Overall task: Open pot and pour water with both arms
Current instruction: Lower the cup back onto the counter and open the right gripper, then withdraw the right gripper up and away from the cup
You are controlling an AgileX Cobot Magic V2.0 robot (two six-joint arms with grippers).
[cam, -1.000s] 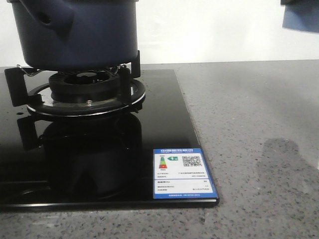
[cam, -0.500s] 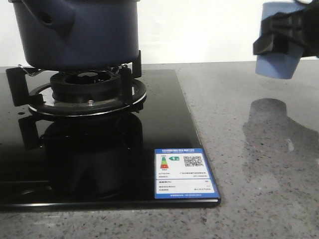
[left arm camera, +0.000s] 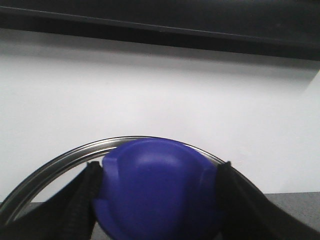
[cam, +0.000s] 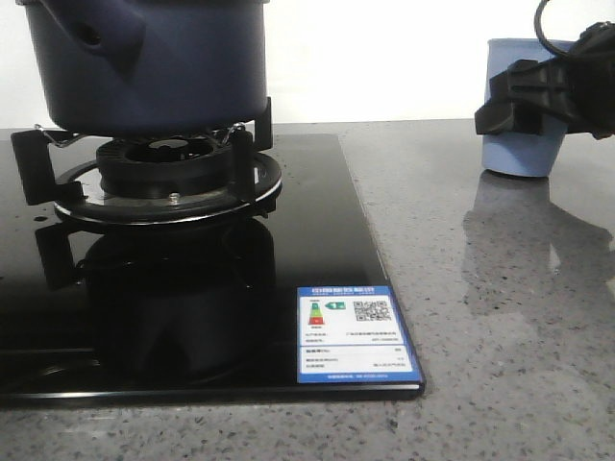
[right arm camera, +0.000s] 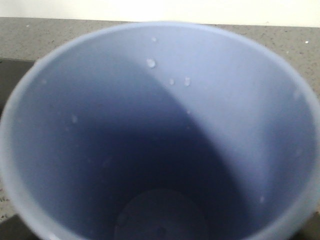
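Cup (cam: 520, 108) upright on the desk (cam: 500, 288) in right fingers' (cam: 506, 100) grip — emptied, probably — left fingers (left arm camera: 85, 200) clamping the lid knob (left arm camera: 157, 192) off the pot (cam: 144, 62).

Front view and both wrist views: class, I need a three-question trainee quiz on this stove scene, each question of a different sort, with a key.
1. True or false: the pot sits on the burner stand.
2. The right gripper holds: A) the cup B) a spoon C) nothing.
3. Fill in: the left gripper is shut on the blue ___.

Key: 1 true; 2 A; 3 knob.
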